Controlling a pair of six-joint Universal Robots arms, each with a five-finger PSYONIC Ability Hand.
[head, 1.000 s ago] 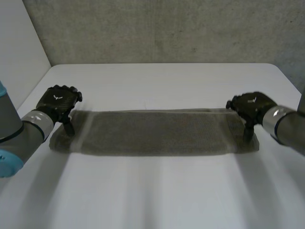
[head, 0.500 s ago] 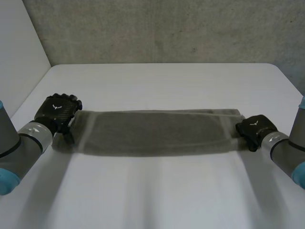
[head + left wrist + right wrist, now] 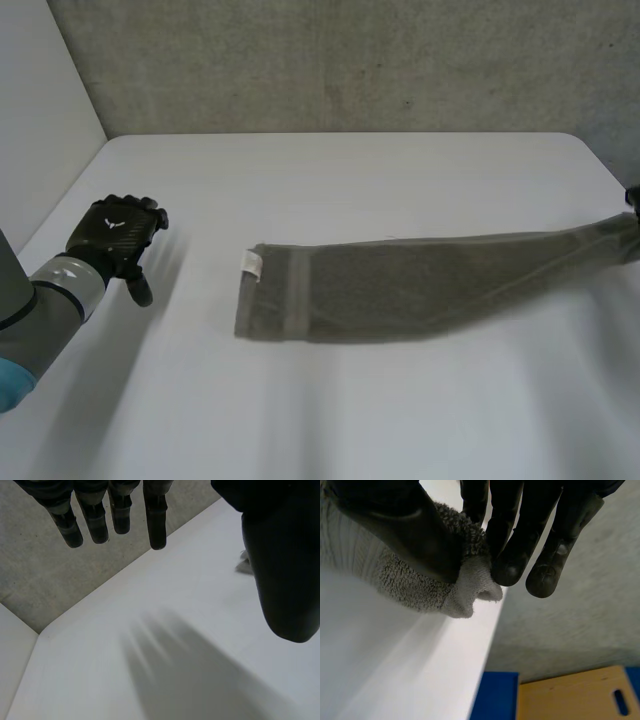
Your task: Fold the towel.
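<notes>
**Towel gripped at right end only; crosswise fold pending**

The towel [image 3: 400, 285] is found on the tabletop [image 3: 350, 170] as a long narrow band, apparently already doubled lengthwise. Its left end lies flat, and a small white label [image 3: 251, 264] is seen at the far corner of that end. Its right end is raised off the tabletop and pinched by the right hand [image 3: 395, 525]; in the right wrist view the cloth is clamped between the thumb and the fingers [image 3: 507, 555]. The left hand [image 3: 115, 235] is held well apart from the towel's left end, over bare tabletop, with fingers [image 3: 155, 515] straight and spread and nothing held.

The step in hand is judged to be the crosswise fold, end to end. For that, the right end would need to be carried over the towel to its left end and laid edge on edge. The left end is unsecured, so the whole towel may be dragged. It is advised that the left hand be brought to that end to pin or grasp it first.
</notes>
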